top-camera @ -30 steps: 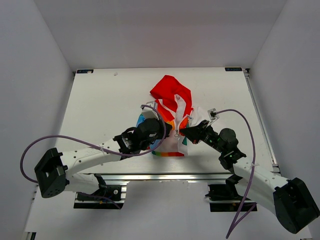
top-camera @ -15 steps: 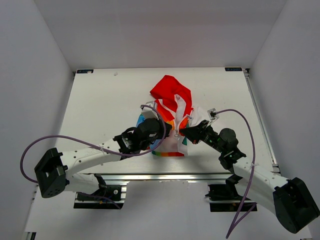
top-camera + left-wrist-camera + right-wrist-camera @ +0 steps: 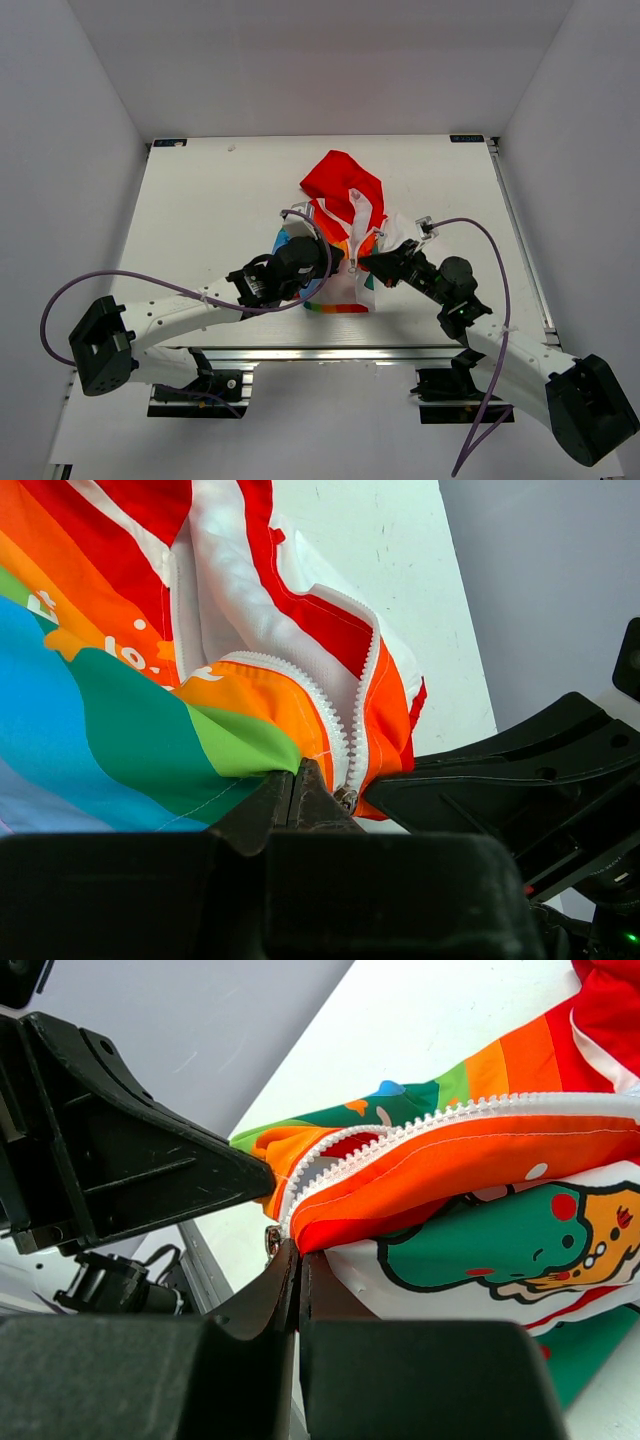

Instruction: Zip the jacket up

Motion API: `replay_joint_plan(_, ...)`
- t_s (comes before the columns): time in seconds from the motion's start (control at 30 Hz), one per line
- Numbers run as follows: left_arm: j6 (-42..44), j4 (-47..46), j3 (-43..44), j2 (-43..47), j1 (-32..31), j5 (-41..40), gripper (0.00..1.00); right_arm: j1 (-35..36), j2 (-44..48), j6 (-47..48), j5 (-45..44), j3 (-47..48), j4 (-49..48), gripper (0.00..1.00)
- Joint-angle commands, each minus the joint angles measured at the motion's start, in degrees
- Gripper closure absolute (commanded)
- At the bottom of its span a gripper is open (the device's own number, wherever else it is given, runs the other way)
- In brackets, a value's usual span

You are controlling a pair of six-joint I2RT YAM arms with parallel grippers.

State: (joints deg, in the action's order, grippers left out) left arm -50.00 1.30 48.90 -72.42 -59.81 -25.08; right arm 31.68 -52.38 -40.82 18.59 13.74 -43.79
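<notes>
The jacket (image 3: 345,240) lies mid-table with its red hood (image 3: 340,185) at the far end and its front partly open. My left gripper (image 3: 338,266) is shut on the rainbow panel's bottom edge (image 3: 250,745), just left of the white zipper (image 3: 335,730). My right gripper (image 3: 362,262) is shut on the orange hem (image 3: 400,1190) of the cartoon-print panel (image 3: 470,1250), right at the zipper's bottom end. The metal slider shows in the left wrist view (image 3: 346,799) and in the right wrist view (image 3: 271,1241), between the two gripper tips. The zipper teeth (image 3: 400,1135) are apart above it.
Both arms meet over the jacket's bottom hem, fingertips almost touching. The right gripper's black body (image 3: 500,780) fills the right of the left wrist view. The left gripper's body (image 3: 120,1160) fills the left of the right wrist view. The table's metal front rail (image 3: 330,352) runs close behind.
</notes>
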Motion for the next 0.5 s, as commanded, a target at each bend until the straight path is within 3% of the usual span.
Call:
replay_joint_plan(0.0,-0.1,0.0,1.1,0.5,-0.4,-0.2,1.0,0.4,-0.3,-0.9,0.3,1.3,-4.5,1.0)
replay_joint_plan(0.47,-0.1,-0.2,0.1,1.2,-0.7,-0.9,1.0,0.4,0.7,-3.4,-4.5,1.1,-3.0,1.0)
